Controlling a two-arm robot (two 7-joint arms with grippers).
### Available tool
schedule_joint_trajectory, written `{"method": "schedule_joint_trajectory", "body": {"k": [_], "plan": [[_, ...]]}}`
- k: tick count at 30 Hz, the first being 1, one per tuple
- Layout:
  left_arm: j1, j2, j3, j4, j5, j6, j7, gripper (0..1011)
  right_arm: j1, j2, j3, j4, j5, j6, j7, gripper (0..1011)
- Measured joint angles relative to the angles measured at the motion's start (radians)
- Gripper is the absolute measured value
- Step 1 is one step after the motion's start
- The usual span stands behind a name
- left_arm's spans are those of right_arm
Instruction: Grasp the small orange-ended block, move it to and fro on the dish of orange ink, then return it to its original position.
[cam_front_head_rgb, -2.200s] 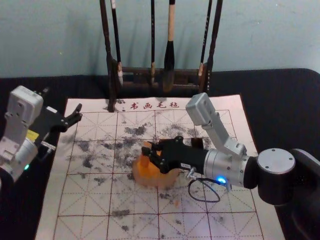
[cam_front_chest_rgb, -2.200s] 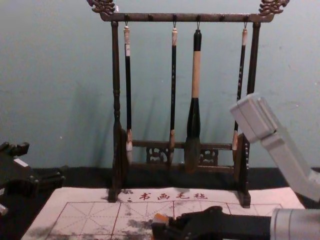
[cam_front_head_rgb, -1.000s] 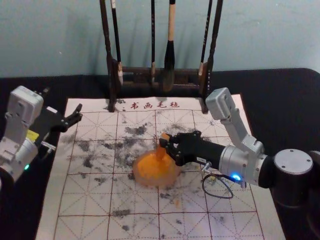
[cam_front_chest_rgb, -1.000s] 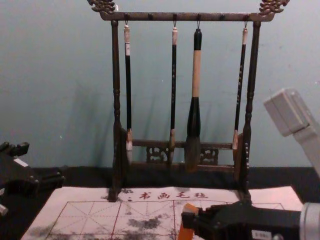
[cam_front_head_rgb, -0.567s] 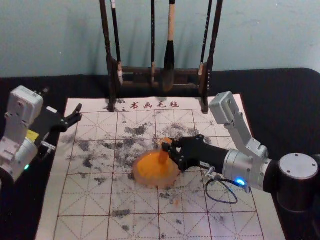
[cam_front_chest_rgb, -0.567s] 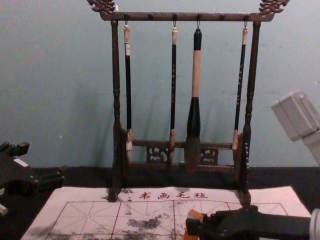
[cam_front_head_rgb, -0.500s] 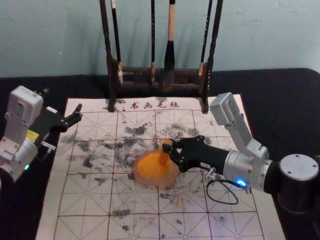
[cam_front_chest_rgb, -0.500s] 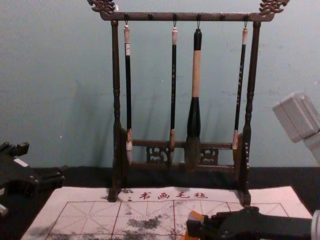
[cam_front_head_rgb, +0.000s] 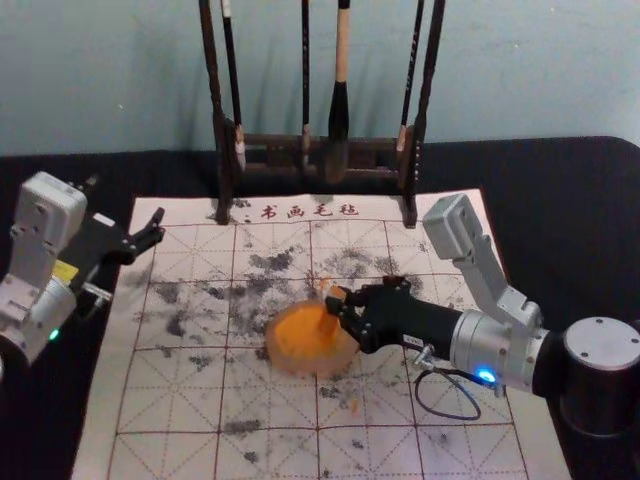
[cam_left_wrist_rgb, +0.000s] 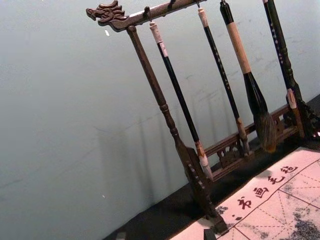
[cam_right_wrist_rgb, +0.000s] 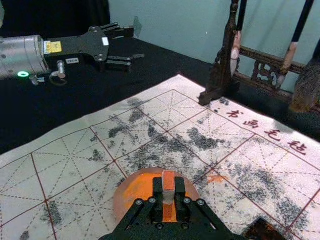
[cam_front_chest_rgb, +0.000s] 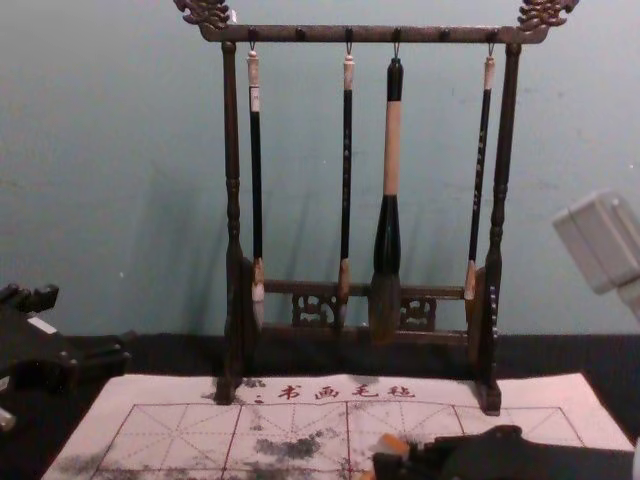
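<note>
On the left, the left arm comes in from the near side and reaches far and a bit to the right. Its left gripper (cam_front_head_rgb: 156, 229) hangs by the left edge of the white mat (cam_front_head_rgb: 170, 400), with its fingers spread apart. A grey part of that arm sticks up behind the gripper.

The mat has red lines and black smudges on it, and it lies on a black cloth (cam_front_head_rgb: 70, 175). At the far side, a dark wooden stand (cam_front_head_rgb: 220, 125) holds brushes that hang straight down. One is the big fat brush (cam_front_head_rgb: 339, 115).

Near the middle of the mat sits the round dish of orange ink (cam_front_head_rgb: 283, 362). The small orange-ended block (cam_front_head_rgb: 327, 327) is over the right part of the dish, almost upright, with a little lean. I cannot tell if its low end touches the ink.

The right gripper (cam_front_head_rgb: 336, 304) pinches the block between its fingers. In the right wrist view, the pale middle of the block is squeezed from both sides. The right arm stretches low across the mat from the right, pointing left and a little to the far side. Its own grey part sticks up and tips left.
</note>
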Motion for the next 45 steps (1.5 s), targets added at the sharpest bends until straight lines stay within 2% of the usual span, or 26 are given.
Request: {"method": "schedule_joint_trajectory", "body": {"k": [18, 32, 45], "plan": [[0.0, 0.0, 0.0, 0.0, 0.0, 0.0, 0.0, 1001, 0.01, -0.01, -0.038, -0.002, 0.004, 0.007, 0.024, 127], [0.0, 0.0, 0.0, 0.0, 0.0, 0.0, 0.0, 1001, 0.048, -0.041, -0.065, 0.039, -0.003, 0.008, 0.035, 127], [0.0, 0.0, 0.0, 0.0, 0.0, 0.0, 0.0, 1002, 0.082, -0.068, -0.07, 0.086, -0.004, 0.003, 0.031, 127]]}}
